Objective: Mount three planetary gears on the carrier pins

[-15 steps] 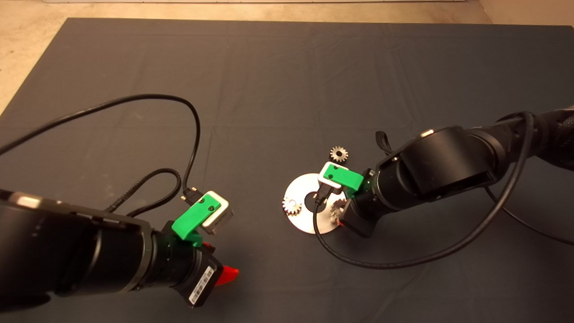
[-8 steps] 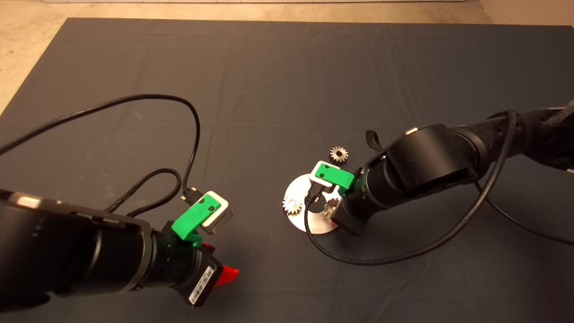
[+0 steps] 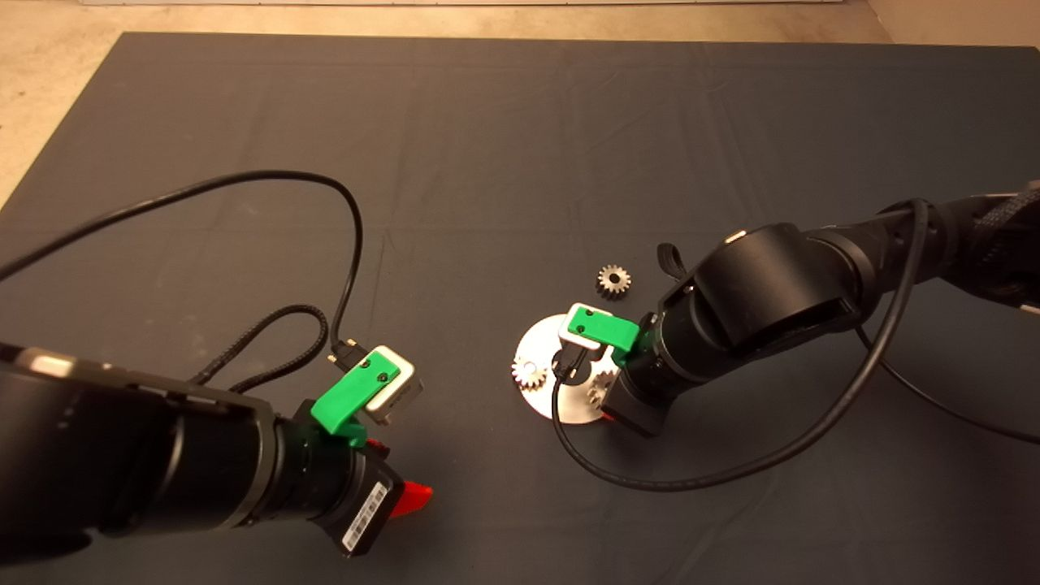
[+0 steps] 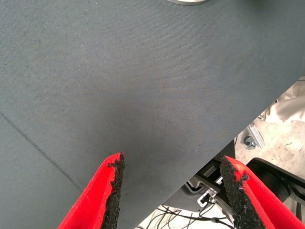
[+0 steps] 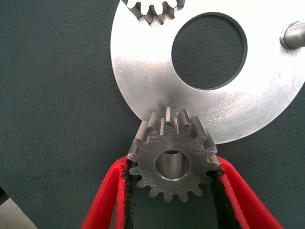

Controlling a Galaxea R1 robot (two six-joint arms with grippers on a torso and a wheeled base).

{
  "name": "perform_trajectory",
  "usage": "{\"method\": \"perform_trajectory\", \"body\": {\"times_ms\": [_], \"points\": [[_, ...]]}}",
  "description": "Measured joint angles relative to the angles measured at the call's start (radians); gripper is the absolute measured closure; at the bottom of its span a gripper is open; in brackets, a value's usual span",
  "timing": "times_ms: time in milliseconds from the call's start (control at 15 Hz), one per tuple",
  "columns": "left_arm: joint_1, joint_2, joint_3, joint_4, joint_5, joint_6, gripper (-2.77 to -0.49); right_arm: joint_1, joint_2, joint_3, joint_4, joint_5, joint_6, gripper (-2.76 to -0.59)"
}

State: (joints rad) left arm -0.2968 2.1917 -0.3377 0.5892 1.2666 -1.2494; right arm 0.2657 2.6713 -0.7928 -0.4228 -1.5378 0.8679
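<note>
While the left pincer (image 3: 410, 497) waits raised at the left side of the dark mat (image 3: 504, 146), with its red fingers (image 4: 107, 191) spread apart and nothing between them, the right pincer (image 5: 170, 191) is at work over the silver disc (image 3: 540, 341). Its two fingers are closed on one planetary gear (image 5: 170, 164), which they grip by the toothed rim on two opposite sides; the gear lies flat with its centre hole facing up. In the right wrist view this gear overlaps the edge of the disc, and something metallic shows inside its hole, but I cannot tell if the gear sits already on a pin or only hangs above the disc. A second gear (image 3: 529, 374) sits on the disc at its left edge in the head view, and the right wrist view shows only some of its teeth (image 5: 153, 10) at the rim of the disc. One carrier pin (image 5: 293, 35) stands bare and upright on the disc, on the far side of the large central hole (image 5: 208, 50) from the held gear. A third gear (image 3: 613, 280) lies flat on the mat just beyond the disc, apart from it and not touched by any pincer. Black cables (image 3: 341, 244) run from both wrists across the mat.
</note>
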Motion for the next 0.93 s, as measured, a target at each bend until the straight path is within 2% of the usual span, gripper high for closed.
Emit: {"method": "perform_trajectory", "body": {"times_ms": [267,533,933], "points": [[0.0,0.0,0.0,0.0,0.0,0.0,-1.34,-0.004,0.0,-0.006,0.007,0.0,-0.008,-0.89],[0.0,0.0,0.0,0.0,0.0,0.0,-1.34,-0.019,0.0,-0.037,0.01,-0.001,-0.043,-0.89],[0.0,-0.001,0.0,0.0,-0.001,0.0,-1.34,-0.018,0.0,-0.049,0.016,0.004,-0.067,-0.89]]}}
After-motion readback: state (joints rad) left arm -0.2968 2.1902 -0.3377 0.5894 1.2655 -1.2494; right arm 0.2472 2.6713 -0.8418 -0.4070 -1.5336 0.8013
